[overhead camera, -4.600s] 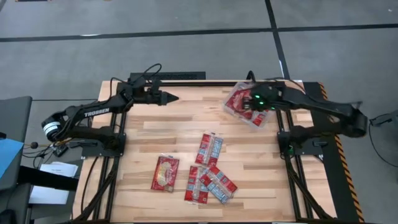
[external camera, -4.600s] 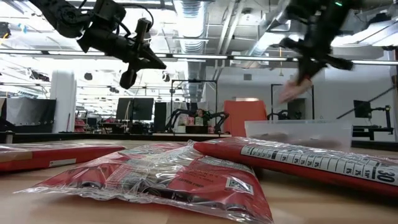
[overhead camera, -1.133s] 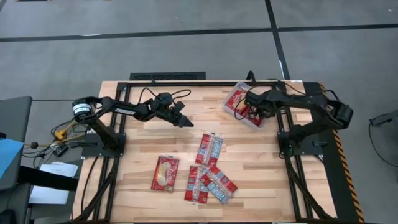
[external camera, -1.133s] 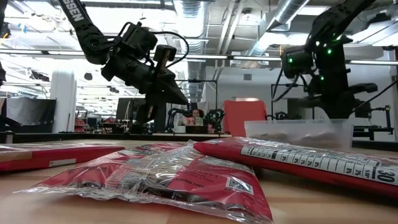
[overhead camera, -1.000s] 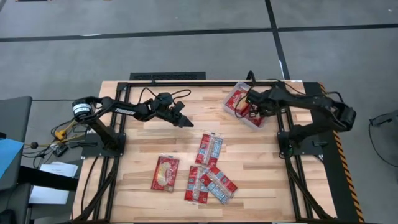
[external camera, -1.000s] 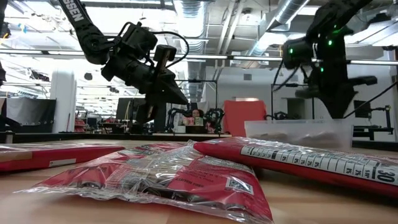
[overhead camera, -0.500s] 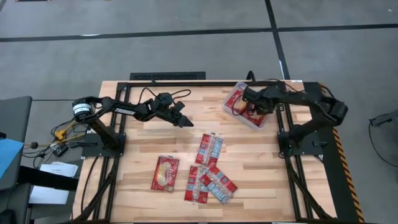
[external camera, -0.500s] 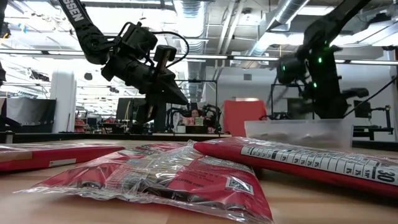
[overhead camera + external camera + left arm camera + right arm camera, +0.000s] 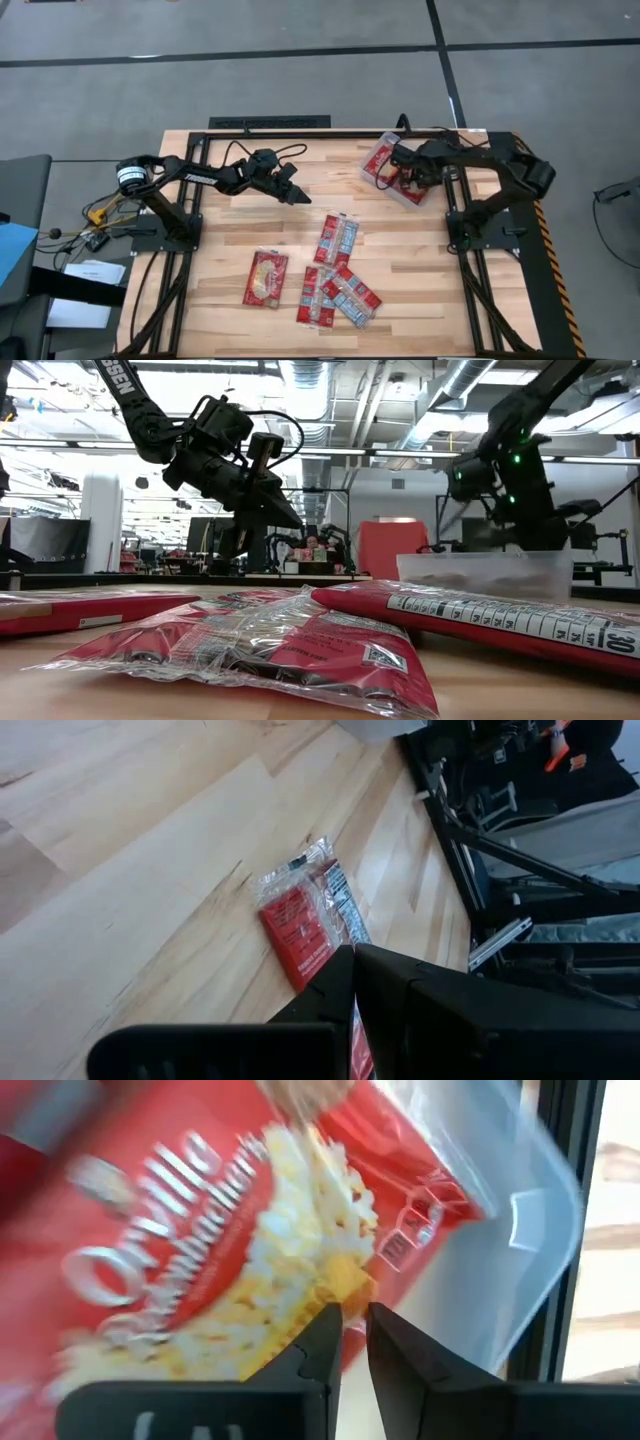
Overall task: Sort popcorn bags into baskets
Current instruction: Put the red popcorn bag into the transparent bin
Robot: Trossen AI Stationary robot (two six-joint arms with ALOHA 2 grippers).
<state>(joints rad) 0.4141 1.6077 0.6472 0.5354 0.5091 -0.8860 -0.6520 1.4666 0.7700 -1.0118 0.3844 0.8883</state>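
Right tool [image 9: 398, 172] sits low inside the tub [image 9: 418, 194], fingers closed on a red bag [image 9: 200, 1280] lying in it. Left tool [image 9: 297, 197] hangs over bare desk [image 9: 230, 240], closed, empty; the nearest bag [image 9: 337, 240] lies just ahead and below it. Right wrist view shows the bag's popcorn print; the high view shows some of it too.
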